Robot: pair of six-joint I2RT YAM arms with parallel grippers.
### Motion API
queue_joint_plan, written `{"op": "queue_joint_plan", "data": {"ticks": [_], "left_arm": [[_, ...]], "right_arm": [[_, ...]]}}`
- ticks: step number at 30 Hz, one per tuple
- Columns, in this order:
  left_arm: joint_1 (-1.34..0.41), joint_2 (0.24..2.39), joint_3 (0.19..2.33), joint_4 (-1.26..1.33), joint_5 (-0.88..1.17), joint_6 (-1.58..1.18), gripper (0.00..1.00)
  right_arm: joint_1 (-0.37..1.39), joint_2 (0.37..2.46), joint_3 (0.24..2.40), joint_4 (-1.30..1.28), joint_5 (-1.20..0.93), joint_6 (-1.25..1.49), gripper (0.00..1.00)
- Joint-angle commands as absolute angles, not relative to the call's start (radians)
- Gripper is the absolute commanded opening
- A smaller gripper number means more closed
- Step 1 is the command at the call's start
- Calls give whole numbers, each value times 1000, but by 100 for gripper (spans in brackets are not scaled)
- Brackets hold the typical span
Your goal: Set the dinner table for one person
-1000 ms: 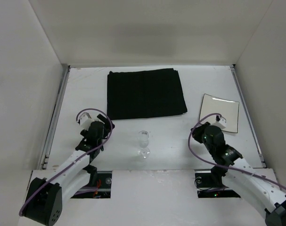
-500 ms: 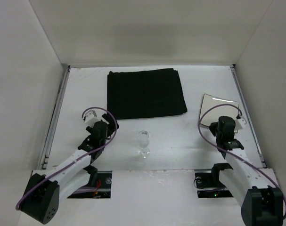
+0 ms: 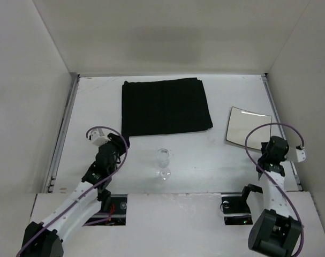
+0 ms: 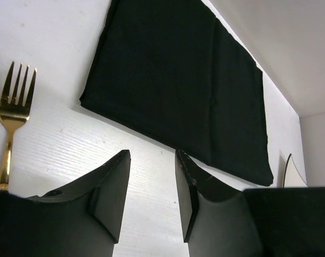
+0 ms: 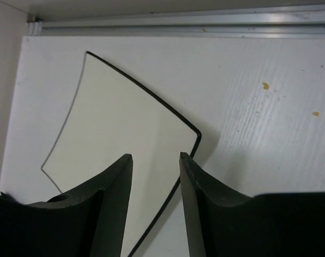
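The dinner table is a matte-white top. A black cloth placemat lies at its back middle, and shows too in the left wrist view. At the right rests a square white plate with a thin dark rim, with my right gripper open over its near corner, nothing between the fingers. A clear stemmed glass stands upright at the front middle. My left gripper is open and empty just short of the placemat's near left corner. A gold fork lies flat to its left.
Metal rails run along the table's left side and right side, the right one close behind the plate. White walls close in the back and both sides. In the top view the left arm hides the fork.
My right arm swung right to the plate's near corner and its jaws opened. My left gripper's jaws narrowed, and it shifted slightly while staying near the placemat's corner.
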State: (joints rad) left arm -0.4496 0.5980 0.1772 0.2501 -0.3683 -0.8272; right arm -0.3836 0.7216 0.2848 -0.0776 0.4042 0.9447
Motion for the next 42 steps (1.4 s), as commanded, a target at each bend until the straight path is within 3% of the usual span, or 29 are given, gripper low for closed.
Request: {"op": "queue_joint_plan", "data": {"ticks": [1,17,26,30,34,37,42], "left_arm": [[-443,603,169,275,-313,-854,37],[-466,614,166,305,-307,-862,40],[-456,617,164,305,-299,-868,40],[-456,617,164,305,-299,-868,40],[-456,618,163,307,-299,-868,40],[-456,617,163,307,-299,-868,40],[-453,626,161,308,-299,-868,40]], "right_arm": [[-389,788,282,-34,396,979,48],[-400,1055,272,183,394,1123,50],[-329,1026,278,140,443,1124,34],[-214,979,290,143,468,1120,37],[-163,1078,377,133,459,1080,43],[-163,1189,426,136,420,1078,41],[-128,1194,348,257,426,1163,38]]}}
